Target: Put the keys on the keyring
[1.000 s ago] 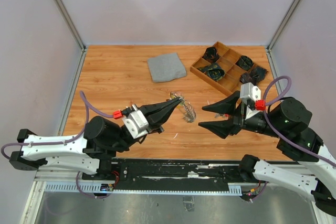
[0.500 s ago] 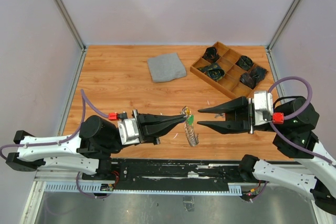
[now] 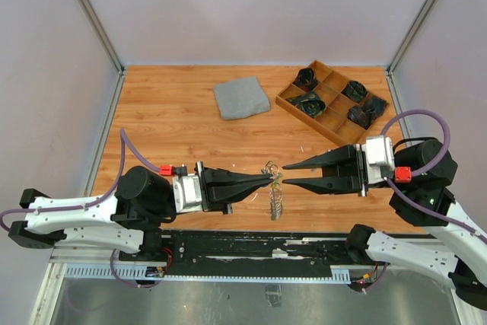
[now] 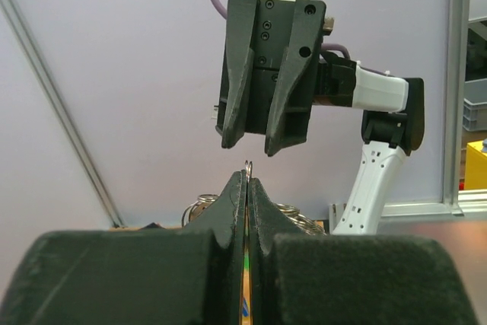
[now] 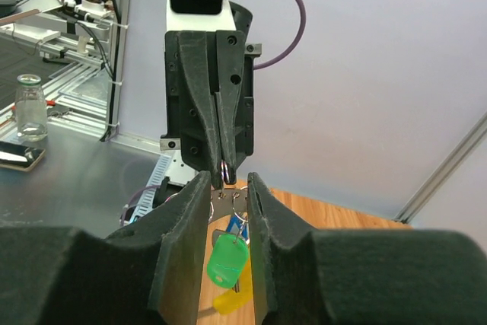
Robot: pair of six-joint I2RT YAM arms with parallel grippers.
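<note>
Above the wood-grain tabletop [image 3: 167, 127], the thin wire keyring [image 5: 225, 173] is pinched by the closed left fingers [image 3: 243, 180]. It is flanked by the part-open right fingers [image 3: 327, 160]; green and yellow plastic keys [image 5: 226, 258] are half hidden below.

One keyring [image 3: 275, 205]; three keys [image 5: 227, 258] visible, green, yellow, blue; one grey cloth [image 3: 241, 98]; one divided wooden tray [image 3: 335, 131] on the desk [image 3: 167, 127].

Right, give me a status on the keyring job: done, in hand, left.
Done: the left hand is shut on the keyring and holds it aloft, with a green key and a yellow key seemingly hanging from it. In hand: the right hand, open, brackets the ring from the opposite side. Left: whether other keys remain to thread cannot be told.
</note>
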